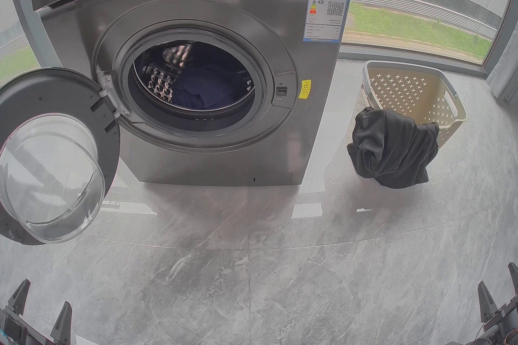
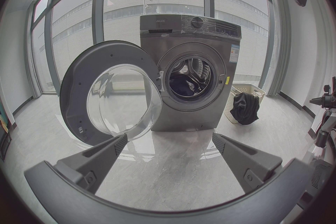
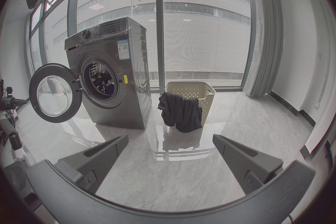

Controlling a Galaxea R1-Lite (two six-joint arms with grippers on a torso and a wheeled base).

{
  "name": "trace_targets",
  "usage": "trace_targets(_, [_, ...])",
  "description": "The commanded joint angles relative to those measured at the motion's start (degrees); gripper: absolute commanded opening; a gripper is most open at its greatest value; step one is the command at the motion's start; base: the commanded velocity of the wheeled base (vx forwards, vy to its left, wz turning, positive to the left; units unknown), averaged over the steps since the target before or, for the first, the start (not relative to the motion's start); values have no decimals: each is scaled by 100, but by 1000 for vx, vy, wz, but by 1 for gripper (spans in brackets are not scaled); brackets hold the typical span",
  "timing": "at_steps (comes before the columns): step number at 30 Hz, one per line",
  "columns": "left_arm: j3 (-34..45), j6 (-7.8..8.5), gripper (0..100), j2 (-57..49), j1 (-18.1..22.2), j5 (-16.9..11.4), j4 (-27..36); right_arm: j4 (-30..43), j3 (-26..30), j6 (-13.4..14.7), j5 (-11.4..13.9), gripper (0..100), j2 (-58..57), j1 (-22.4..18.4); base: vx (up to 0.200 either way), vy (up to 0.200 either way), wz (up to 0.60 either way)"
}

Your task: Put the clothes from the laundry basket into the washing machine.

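Evidently pickup comes next: left gripper (image 2: 169,137) and right gripper (image 3: 169,139) hang spread, empty; the dark garment (image 3: 180,111) on the laundry basket (image 3: 206,90) rim, ahead of the right, needs grasping.

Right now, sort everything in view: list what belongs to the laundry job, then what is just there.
Job: washing machine; its open door; dark clothes in the drum; laundry basket; dark garment draped over its rim; left pincer and right pincer, both open.

Just there: blue label and yellow sticker on the machine; curtain; grass outside.
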Motion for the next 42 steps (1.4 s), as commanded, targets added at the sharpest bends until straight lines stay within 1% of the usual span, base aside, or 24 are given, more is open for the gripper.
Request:
trace_targets(1, [84, -3, 100, -59, 3, 1, -1, 0, 66, -2, -1, 100, 2, 0, 200, 0, 0])
trace_targets(9, [84, -21, 100, -59, 3, 1, -1, 0, 66, -2, -1, 100, 2, 0, 200, 0, 0])
trace_targets(13, [84, -38, 100, -59, 3, 18, -1, 0, 66, -2, -1, 100, 2, 0, 0, 0, 0])
trace_targets(15, [84, -109, 100, -59, 3, 36, -1, 0, 66, -2, -1, 100, 2, 0, 0, 0, 0])
trace_targets(18, [84, -109, 100, -59, 3, 54, -10, 0, 66, -2, -1, 100, 2, 0, 0, 0, 0])
trace_targets(26, [84, -126, 100, -59, 3, 54, -10, 0, 66, -2, -1, 100, 2, 0, 0, -200, 0])
trace_targets(30, [84, -109, 100, -59, 3, 54, -10, 0, 66, -2, -1, 100, 2, 0, 0, -200, 0])
trace_targets(42, [84, -100, 100, -59, 3, 45, -10, 0, 66, -2, -1, 100, 2, 0, 0, 0, 0])
